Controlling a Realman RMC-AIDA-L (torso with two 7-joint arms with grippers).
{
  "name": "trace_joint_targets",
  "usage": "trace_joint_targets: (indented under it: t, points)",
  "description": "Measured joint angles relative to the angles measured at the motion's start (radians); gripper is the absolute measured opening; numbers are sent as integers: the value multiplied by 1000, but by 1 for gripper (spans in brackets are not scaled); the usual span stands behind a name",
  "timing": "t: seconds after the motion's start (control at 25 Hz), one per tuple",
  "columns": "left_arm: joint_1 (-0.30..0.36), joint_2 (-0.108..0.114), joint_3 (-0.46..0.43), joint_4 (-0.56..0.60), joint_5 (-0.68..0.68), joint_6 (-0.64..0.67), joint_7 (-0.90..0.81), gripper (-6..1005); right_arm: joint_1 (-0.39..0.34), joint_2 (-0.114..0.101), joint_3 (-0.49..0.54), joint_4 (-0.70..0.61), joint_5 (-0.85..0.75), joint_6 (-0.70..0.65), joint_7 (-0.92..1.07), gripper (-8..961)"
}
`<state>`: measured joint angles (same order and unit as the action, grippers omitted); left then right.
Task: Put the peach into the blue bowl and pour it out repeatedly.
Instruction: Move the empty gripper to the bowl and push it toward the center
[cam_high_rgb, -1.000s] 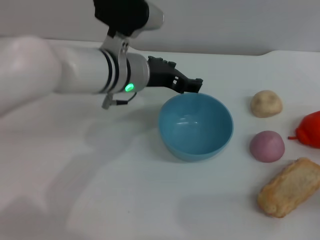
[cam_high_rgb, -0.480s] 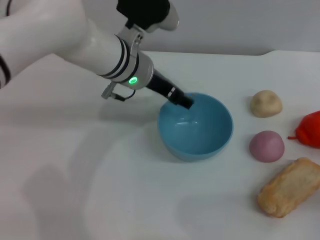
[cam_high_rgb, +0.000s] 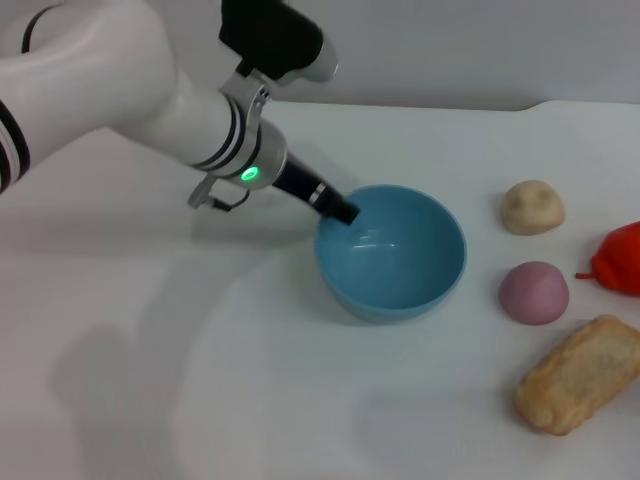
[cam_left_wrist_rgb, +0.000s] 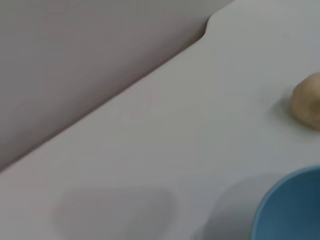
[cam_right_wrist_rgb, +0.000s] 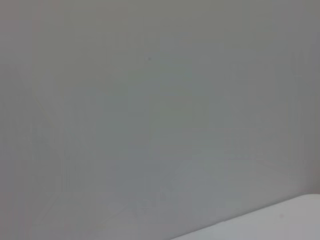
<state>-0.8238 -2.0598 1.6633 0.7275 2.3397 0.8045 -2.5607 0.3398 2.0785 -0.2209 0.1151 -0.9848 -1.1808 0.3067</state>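
Looking down, head view: the left gripper (cam_high_rgb: 343, 211) reaches from the left to the far-left rim of the blue bowl (cam_high_rgb: 392, 252); only its dark tip shows at the rim, and whether the claw is apart or together cannot be told.
Bowl: upright near the middle of the white table (cam_high_rgb: 200, 380), nothing inside it.
Peach: the peach (cam_high_rgb: 534, 292) lies on the table just right of the bowl, not touching it.
Right edge: a beige lump (cam_high_rgb: 532, 207) behind the peach, a red item (cam_high_rgb: 620, 260) at the edge, a tan bread-like block (cam_high_rgb: 580, 373) nearer the front.
Left wrist view: part of the bowl's rim (cam_left_wrist_rgb: 290, 207), the beige lump (cam_left_wrist_rgb: 307, 101), bare table, grey wall.
Right wrist view: grey wall and a sliver of table corner (cam_right_wrist_rgb: 280, 222); the right gripper is out of sight.
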Motion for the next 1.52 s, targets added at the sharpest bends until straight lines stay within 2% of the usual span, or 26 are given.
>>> trace_joint_targets:
  t: [0.48, 0.92, 1.36, 1.52]
  points:
    - [11, -11, 10, -45, -23, -13, -8, 676, 4, 0, 0, 0, 0, 0, 0, 787]
    - [10, -12, 30, -67, -87, -19, 2, 630, 8, 1, 2, 2, 0, 4, 0, 788]
    - [2, -11, 47, -62, -84, -14, -1, 181, 9, 2, 0, 5, 0, 3, 0, 787]
    - [1, -11, 52, -52, -87, -7, -6, 92, 10, 2, 0, 5, 0, 5, 0, 787]
